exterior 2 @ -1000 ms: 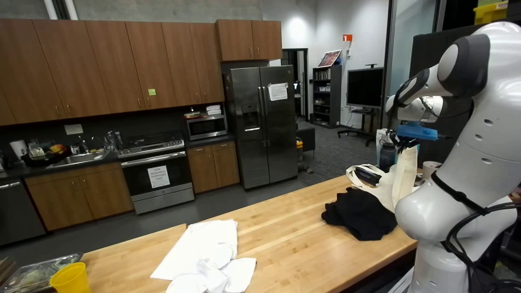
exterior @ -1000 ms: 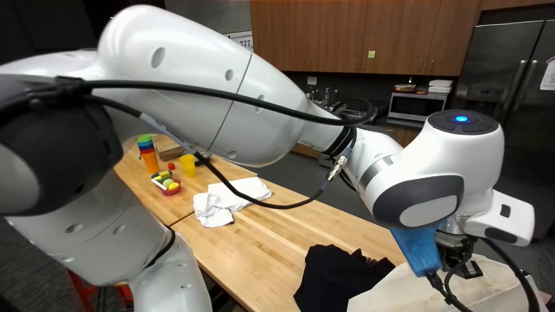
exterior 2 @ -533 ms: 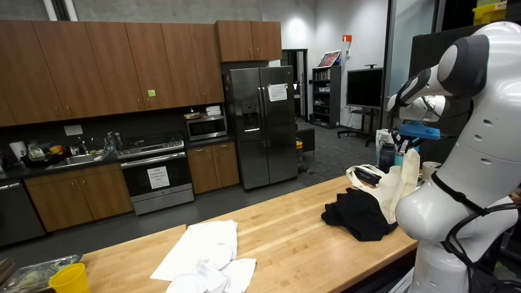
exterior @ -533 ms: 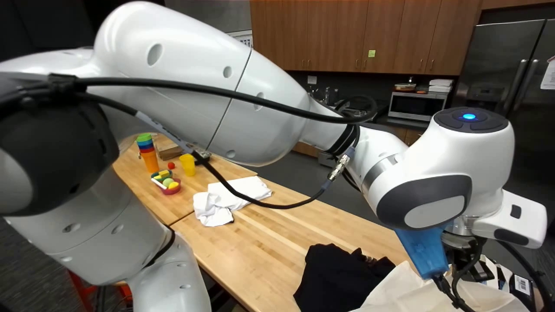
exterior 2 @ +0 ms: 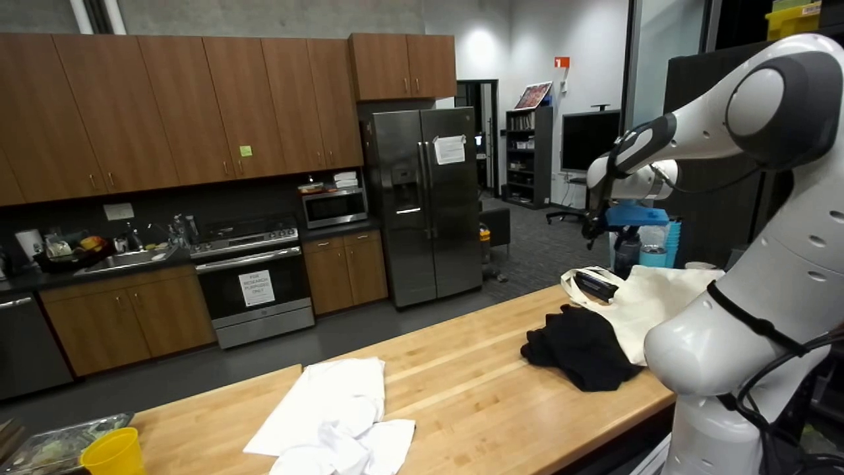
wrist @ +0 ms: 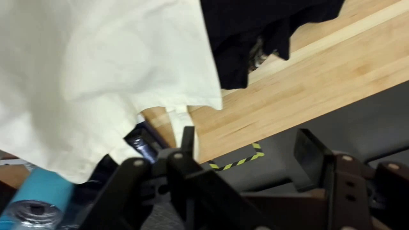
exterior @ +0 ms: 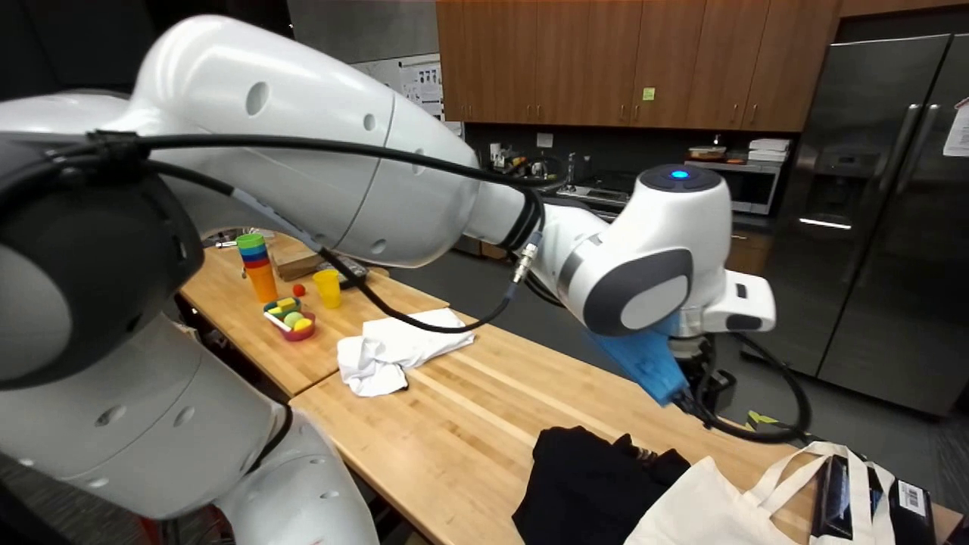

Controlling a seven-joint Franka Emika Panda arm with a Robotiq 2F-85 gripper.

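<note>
Brown kitchen cabinets line the room behind a long wooden table, where the handling looks partway along. Over one end, the white arm reaches outward, wrist bent downward, well clear of the surface. Lower and to one side lies the cream tote bag, spread out and free of any grasp; its setting-down looks done. White cloth sits well apart, half crumpled. Black cloth touches the bag's edge, bunched, so neither lies neatly. Loose straps rest beside a dark box. Smallest of all, the gripper stands wide, nothing between its fingers, one strap below.
</note>
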